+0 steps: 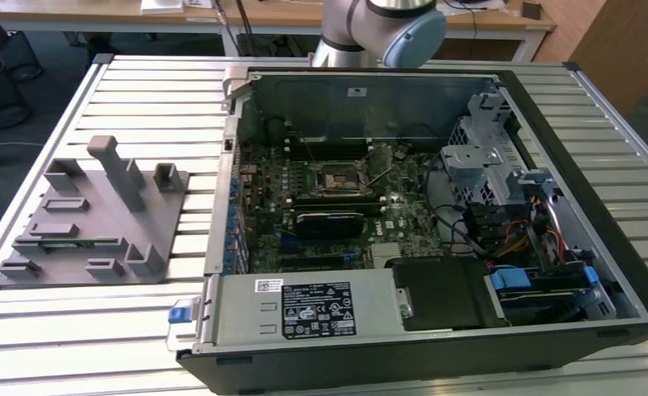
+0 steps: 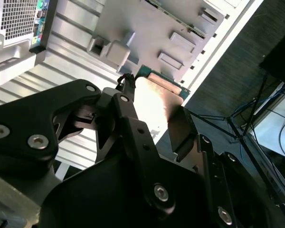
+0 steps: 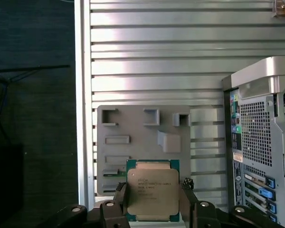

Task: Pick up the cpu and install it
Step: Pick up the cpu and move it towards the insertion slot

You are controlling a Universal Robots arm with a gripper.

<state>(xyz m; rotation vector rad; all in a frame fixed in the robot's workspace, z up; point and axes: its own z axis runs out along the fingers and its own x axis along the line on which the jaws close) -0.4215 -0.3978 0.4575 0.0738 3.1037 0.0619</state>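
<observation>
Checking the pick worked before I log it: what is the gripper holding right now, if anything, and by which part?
The gripper holds the cpu, its jaws closed on two opposite side edges, with the metal top facing the first wrist view.

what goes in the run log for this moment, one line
gripper: shut on cpu | cpu: held between the fingers, over grey fixture tray | install: not yet done

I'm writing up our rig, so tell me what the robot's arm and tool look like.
The arm is silvery grey tubing with a pale blue round joint cap. The tool is black, built of angular linked bars with silver screw heads at the pivots.
</observation>
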